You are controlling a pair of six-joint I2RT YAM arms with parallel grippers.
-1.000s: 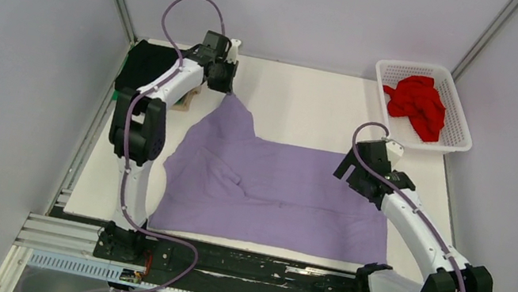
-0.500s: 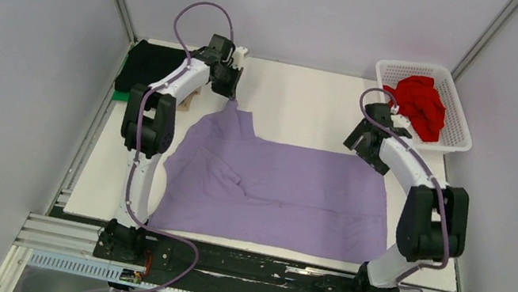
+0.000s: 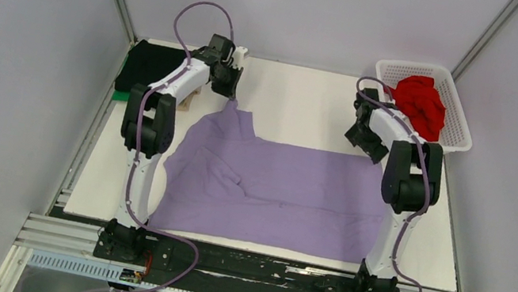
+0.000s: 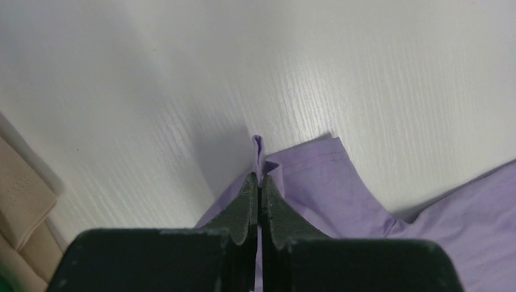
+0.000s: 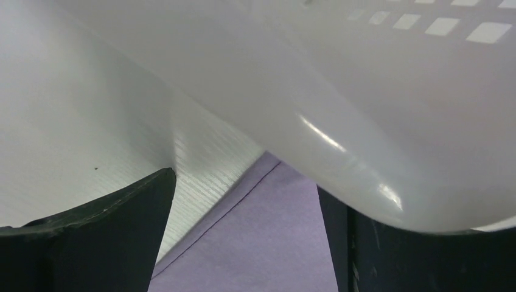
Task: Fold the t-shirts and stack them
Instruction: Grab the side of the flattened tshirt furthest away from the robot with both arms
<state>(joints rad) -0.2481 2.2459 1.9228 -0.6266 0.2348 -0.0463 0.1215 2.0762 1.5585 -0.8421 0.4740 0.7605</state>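
Far-right corner next
Left gripper [image 4: 260,182] pinches the lavender t-shirt [image 3: 288,191] by its far-left corner; right gripper [image 5: 243,231], jaws wide and empty, hangs just over the far-right corner on the tabletop [image 3: 297,96].

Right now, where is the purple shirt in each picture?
Top view: the shirt is spread across the middle of the table.
Left wrist view: it is at the lower right, with its corner pinched in the left gripper.
Right wrist view: it is at the bottom middle, lower in the picture than the basket wall.
Shared landmark: the white table shows beside the shirt in all three views.
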